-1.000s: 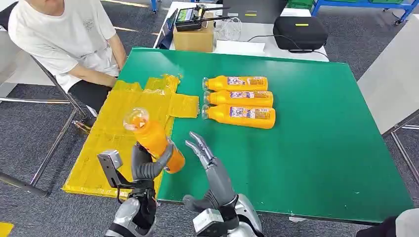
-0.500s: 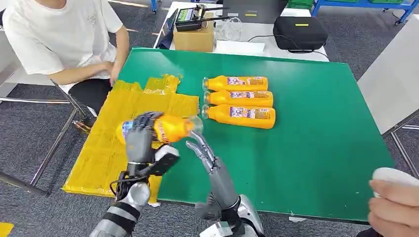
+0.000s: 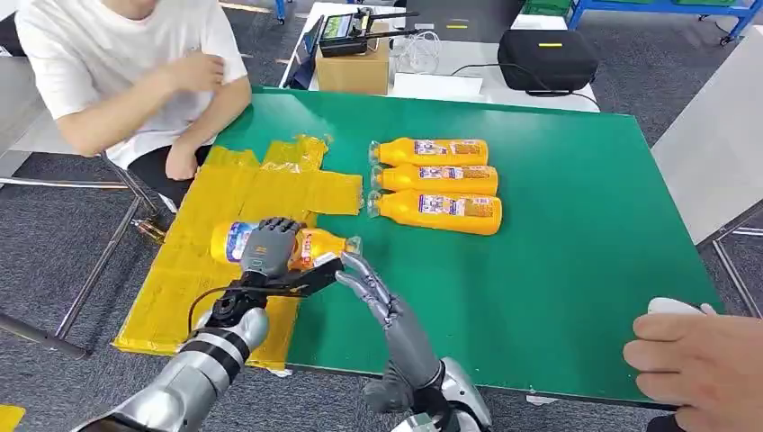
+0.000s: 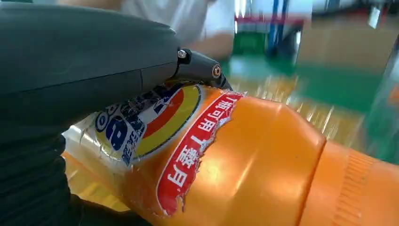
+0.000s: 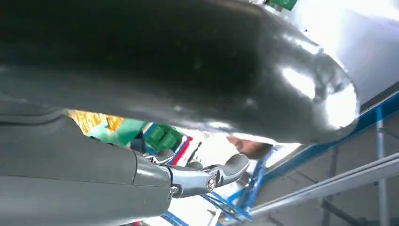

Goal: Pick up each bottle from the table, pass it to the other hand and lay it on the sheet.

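Observation:
My left hand [image 3: 270, 248] grips an orange bottle [image 3: 315, 245] around its labelled middle and holds it level over the yellow sheet [image 3: 225, 191]; I cannot tell whether the two touch. The bottle's cap end points toward my right hand [image 3: 367, 281], which holds nothing, its fingers stretched out well above the bottle's height. Up close in the left wrist view, the bottle [image 4: 244, 165] has a torn red and blue label and lies under my left hand [image 4: 80, 66]. Three more orange bottles [image 3: 437, 179] lie side by side on the green table [image 3: 576, 234]. The right wrist view shows my right hand [image 5: 197, 176].
A person in a white shirt [image 3: 117, 63] sits at the table's far left corner beside the sheet. Another person's hand [image 3: 697, 355] rests on a white object at the near right edge. A cardboard box [image 3: 353, 67] and a black case [image 3: 546, 56] stand behind the table.
My left hand has turned the bottle from upright to lying level and lowered it over the sheet. A person's hand has come in at the near right. The seated person raised an arm.

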Robot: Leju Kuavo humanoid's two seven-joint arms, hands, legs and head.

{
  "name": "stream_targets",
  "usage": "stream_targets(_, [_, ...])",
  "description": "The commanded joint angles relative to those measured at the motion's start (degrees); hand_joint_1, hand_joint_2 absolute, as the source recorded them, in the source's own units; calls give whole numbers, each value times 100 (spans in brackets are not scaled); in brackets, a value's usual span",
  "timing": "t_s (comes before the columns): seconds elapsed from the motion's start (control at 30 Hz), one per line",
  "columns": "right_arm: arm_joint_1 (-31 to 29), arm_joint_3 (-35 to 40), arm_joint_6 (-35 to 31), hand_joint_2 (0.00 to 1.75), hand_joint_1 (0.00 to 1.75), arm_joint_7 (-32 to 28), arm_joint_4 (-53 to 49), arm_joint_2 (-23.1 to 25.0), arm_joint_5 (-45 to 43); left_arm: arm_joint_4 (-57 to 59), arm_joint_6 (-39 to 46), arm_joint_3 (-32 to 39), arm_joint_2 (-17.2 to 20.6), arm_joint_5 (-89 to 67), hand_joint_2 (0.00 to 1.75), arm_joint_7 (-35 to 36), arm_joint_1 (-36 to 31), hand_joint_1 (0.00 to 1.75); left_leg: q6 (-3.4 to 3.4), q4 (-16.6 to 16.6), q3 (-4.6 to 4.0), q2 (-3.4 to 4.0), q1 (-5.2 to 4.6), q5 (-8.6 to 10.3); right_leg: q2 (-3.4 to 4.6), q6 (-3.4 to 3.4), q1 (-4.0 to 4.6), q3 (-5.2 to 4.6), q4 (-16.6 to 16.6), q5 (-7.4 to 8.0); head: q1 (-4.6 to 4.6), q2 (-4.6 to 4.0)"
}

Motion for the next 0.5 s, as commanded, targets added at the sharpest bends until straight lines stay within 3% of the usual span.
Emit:
stream_targets(0.03, [58, -362, 75, 0, 0, -43, 137, 1, -26, 1144, -815, -145, 276, 255, 175, 129, -768, 152, 16, -5, 6, -8, -1, 1, -5, -20, 4, 7, -4, -1, -4, 0])
stream_targets(0.07, [76, -413, 68, 0, 0, -49, 151, 31, -27, 1172, -1097, 17, 226, 488, 175, 129, -780, 54, 11, -3, 4, -6, 0, 1, -4, -14, 3, 5, -2, 0, -2, 0])
stream_targets(0.1, [73, -449, 84, 0, 0, -65, 187, 54, -45, 1188, -1367, 56, 218, 628, 175, 86, -787, 23, 20, -13, 15, -9, -4, 4, -4, -24, 1, 16, -9, 1, -2, 0])
stream_targets(0.13, [56, -474, 101, 0, 0, -76, 242, 72, -70, 1220, -1619, 173, 208, 837, 175, 21, -782, 3, 13, -6, 6, -5, -2, 2, -1, -15, 1, 7, -3, 2, -2, 0])
stream_targets(0.27, [4, -492, 69, 0, 0, -156, 384, 119, -74, 1309, -2053, 190, 291, 1055, 175, -132, -766, 0, 9, -9, 14, 1, -2, 3, 4, -14, 0, 14, -4, 2, -2, 0])
stream_targets(0.5, [-84, -466, 22, 0, 0, -329, 639, 135, -154, 864, -3689, 673, 377, 2654, 175, -1379, -498, 0, 19, -28, 44, 6, -6, 11, 13, -25, -1, 39, -15, 11, -4, 0])
